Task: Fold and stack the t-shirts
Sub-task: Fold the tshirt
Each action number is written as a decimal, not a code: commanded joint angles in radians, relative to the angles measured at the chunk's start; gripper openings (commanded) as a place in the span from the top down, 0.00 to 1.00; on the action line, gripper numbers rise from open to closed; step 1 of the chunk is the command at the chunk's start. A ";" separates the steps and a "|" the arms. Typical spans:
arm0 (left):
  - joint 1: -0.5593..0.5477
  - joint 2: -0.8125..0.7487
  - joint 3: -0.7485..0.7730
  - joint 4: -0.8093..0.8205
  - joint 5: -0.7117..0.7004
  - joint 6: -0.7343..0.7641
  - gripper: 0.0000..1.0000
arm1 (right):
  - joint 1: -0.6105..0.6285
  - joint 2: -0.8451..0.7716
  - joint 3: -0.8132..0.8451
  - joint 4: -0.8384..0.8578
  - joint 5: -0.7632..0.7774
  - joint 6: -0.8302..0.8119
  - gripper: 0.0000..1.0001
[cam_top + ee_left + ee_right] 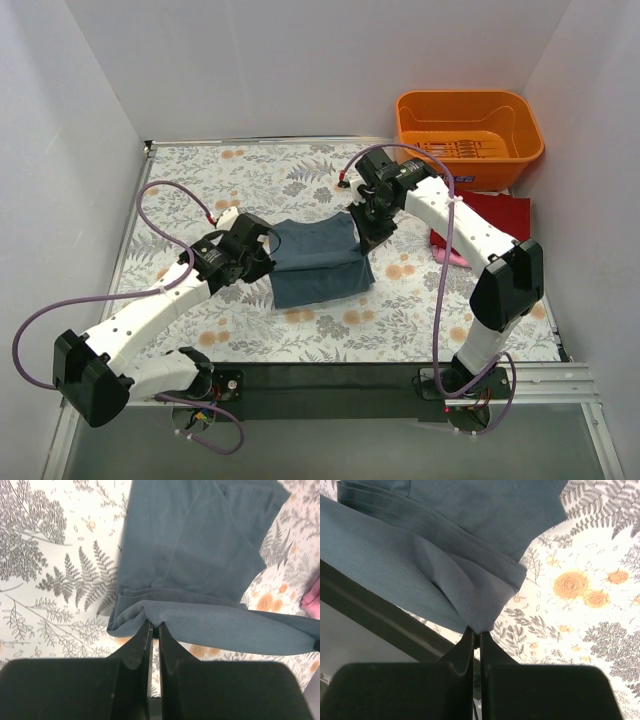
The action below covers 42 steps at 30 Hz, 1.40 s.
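The slate blue-grey t-shirt [318, 262] lies half folded in the middle of the flowered table, its near edge lifted between both arms. My left gripper [268, 252] is shut on the shirt's left corner [145, 615]. At the other end my right gripper [362, 232] is shut on the right corner [480, 622], with folded layers [470, 510] of the same shirt spread beyond. The blue-grey cloth [200, 540] below lies flat. A dark red t-shirt [495, 215] rests folded at the right, with a pink t-shirt [452, 256] peeking out under it; the pink cloth [312, 592] also shows in the left wrist view.
An orange plastic basket [468, 128] stands at the back right corner, close to the white wall. The table's black front rail [330, 385] runs between the arm bases. White walls close in the left, back and right sides.
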 commanded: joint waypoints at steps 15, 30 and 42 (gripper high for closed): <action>0.173 0.108 0.013 0.242 0.004 0.135 1.00 | -0.095 0.153 0.199 0.029 -0.053 -0.045 0.99; 0.228 0.277 0.018 0.379 0.004 0.198 1.00 | -0.146 0.316 0.284 0.082 -0.087 -0.045 0.99; 0.247 0.297 -0.024 0.444 -0.039 0.188 1.00 | -0.157 0.369 0.304 0.144 -0.090 -0.034 0.99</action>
